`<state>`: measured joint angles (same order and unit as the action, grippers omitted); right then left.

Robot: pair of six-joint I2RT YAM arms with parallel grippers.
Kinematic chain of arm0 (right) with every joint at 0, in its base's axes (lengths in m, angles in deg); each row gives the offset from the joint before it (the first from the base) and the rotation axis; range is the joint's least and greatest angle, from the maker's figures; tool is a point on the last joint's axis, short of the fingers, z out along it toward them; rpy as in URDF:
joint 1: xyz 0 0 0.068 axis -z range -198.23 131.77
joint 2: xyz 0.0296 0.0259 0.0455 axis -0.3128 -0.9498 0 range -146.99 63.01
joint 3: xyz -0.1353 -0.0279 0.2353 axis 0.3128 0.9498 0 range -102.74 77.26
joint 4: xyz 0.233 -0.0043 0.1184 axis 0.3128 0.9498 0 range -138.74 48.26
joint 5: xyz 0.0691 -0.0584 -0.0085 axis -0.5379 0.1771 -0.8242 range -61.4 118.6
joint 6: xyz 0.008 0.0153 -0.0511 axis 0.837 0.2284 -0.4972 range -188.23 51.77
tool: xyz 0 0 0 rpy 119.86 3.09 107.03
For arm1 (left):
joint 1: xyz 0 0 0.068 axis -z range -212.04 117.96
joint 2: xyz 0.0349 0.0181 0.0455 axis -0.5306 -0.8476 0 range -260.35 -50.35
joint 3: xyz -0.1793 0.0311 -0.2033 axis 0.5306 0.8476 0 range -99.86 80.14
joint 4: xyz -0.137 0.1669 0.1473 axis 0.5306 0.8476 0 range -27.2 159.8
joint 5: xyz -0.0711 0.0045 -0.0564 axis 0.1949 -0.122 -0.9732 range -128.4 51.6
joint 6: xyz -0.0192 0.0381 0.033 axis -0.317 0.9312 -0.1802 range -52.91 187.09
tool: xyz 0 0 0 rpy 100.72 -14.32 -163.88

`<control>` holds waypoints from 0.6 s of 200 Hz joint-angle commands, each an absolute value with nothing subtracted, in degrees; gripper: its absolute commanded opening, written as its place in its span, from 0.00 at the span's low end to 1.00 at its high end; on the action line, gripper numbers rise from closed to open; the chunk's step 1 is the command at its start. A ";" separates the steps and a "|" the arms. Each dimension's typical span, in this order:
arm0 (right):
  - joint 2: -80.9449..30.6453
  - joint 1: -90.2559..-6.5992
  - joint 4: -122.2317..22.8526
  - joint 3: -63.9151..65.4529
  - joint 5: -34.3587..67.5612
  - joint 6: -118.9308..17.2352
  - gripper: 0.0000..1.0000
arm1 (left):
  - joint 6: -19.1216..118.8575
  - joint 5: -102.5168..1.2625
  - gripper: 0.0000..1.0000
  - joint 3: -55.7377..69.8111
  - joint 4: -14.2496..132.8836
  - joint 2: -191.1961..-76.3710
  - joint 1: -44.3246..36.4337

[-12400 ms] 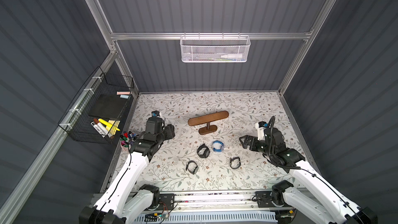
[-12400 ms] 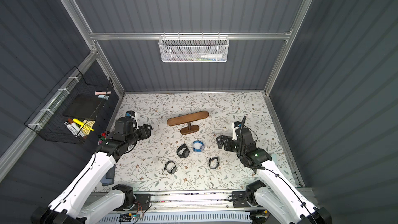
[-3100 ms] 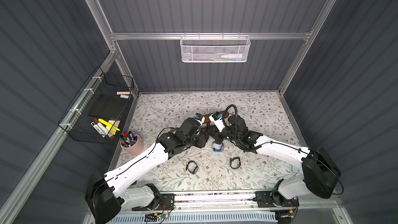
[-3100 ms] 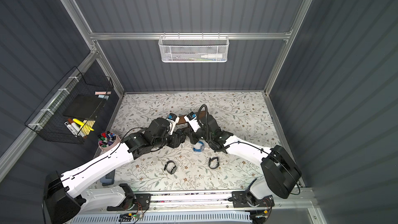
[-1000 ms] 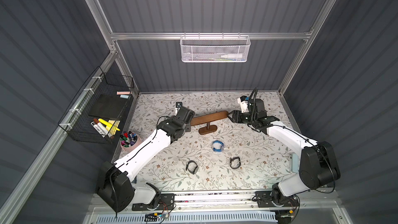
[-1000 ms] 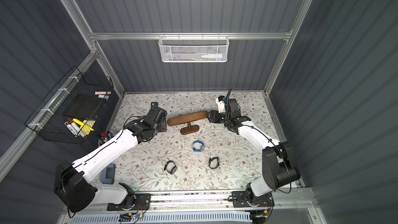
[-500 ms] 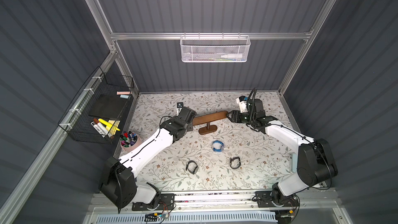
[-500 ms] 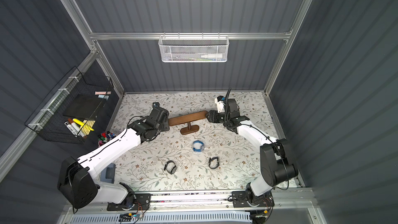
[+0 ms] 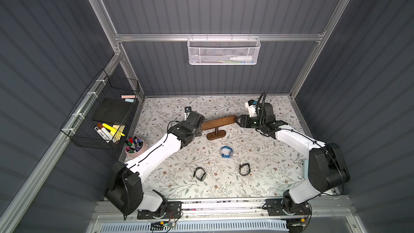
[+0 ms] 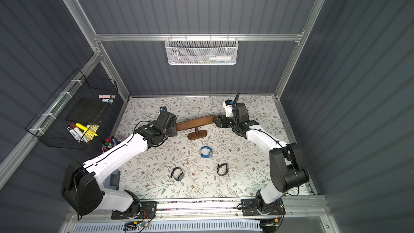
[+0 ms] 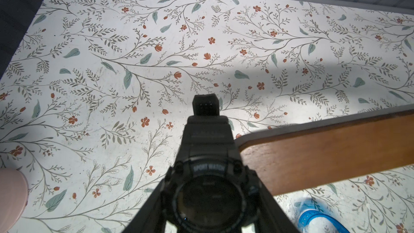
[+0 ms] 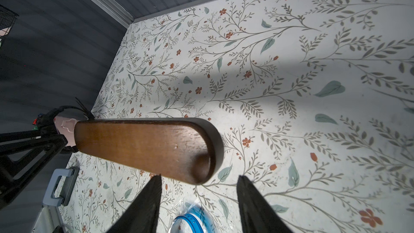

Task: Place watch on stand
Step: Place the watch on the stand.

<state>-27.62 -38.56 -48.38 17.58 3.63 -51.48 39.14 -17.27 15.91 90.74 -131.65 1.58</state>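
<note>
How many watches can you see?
4: a blue watch and two black watches on the table, and one black sport watch held in the left gripper. More may be hidden.

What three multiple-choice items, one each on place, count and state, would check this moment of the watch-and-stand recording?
1. Where is the black watch that the left gripper holds?
A) in the wall basket
B) beside one end of the bar of the stand
C) around the post

2. How many watches lie on the table?
A) one
B) three
C) five

3. How is the right gripper?
A) shut on a marker
B) out of view
C) open at the bar's other end

Key:
1 B: the left wrist view shows the watch gripped right next to the bar's rounded end.
2 B: a blue watch and two black watches lie there in both top views.
3 C: the right wrist view shows its jaws apart, holding nothing.
</note>
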 commanded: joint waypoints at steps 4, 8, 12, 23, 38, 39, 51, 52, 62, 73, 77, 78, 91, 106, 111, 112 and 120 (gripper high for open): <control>-28.79 -38.37 -49.45 16.31 2.67 -51.62 0.56 | 37.91 -17.27 0.27 15.46 90.06 -132.51 2.30; -28.83 -38.36 -49.54 16.35 2.65 -51.70 0.56 | 37.83 -17.18 0.27 15.45 90.07 -132.60 2.39; -28.84 -38.35 -49.60 16.36 2.72 -51.75 0.56 | 37.74 -17.08 0.27 15.41 90.05 -132.62 2.53; -29.00 -38.40 -49.83 16.40 2.67 -51.78 0.56 | 37.57 -16.68 0.27 15.24 89.89 -132.86 2.96; -29.27 -38.35 -49.88 16.27 2.67 -51.80 0.55 | 37.27 -16.27 0.27 15.11 89.70 -132.97 3.46; -29.27 -38.35 -49.92 16.27 2.67 -51.80 0.55 | 37.28 -16.26 0.27 15.10 89.70 -133.01 3.46; -29.62 -38.40 -49.88 16.11 2.53 -51.96 0.55 | 37.21 -16.15 0.28 14.87 89.61 -133.29 3.72; -29.66 -38.37 -49.88 16.10 2.51 -51.92 0.55 | 37.21 -16.07 0.28 14.81 89.65 -133.35 3.77; -29.88 -38.35 -50.01 16.09 2.33 -52.06 0.54 | 37.16 -15.93 0.28 14.67 89.61 -133.53 3.99; -30.02 -38.35 -50.25 16.09 1.91 -52.15 0.54 | 37.03 -15.48 0.28 14.41 89.54 -133.70 4.33; -30.10 -38.33 -50.30 16.20 1.82 -52.13 0.54 | 37.07 -15.29 0.28 14.35 89.58 -133.68 4.48; -30.08 -38.34 -50.31 16.23 1.76 -52.14 0.54 | 37.05 -15.29 0.28 14.33 89.59 -133.72 4.50; -30.15 -38.35 -50.75 16.35 1.42 -52.06 0.54 | 37.03 -14.66 0.28 14.09 89.53 -134.01 4.93; -30.36 -38.35 -50.94 16.54 1.19 -51.97 0.53 | 36.85 -14.33 0.28 13.78 89.55 -134.35 5.30; -30.38 -38.37 -50.98 16.53 1.11 -51.98 0.53 | 36.82 -14.30 0.28 13.73 89.55 -134.55 5.37; -30.40 -38.36 -51.00 16.53 1.10 -51.98 0.53 | 36.84 -14.26 0.28 13.71 89.53 -134.55 5.43; -30.43 -38.35 -51.10 16.62 0.96 -51.97 0.53 | 36.68 -14.14 0.28 13.37 89.58 -134.79 5.54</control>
<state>-29.69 -38.56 -49.67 17.58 2.45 -51.54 37.70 -16.14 15.72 89.89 -133.71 4.93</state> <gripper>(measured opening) 0.534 0.543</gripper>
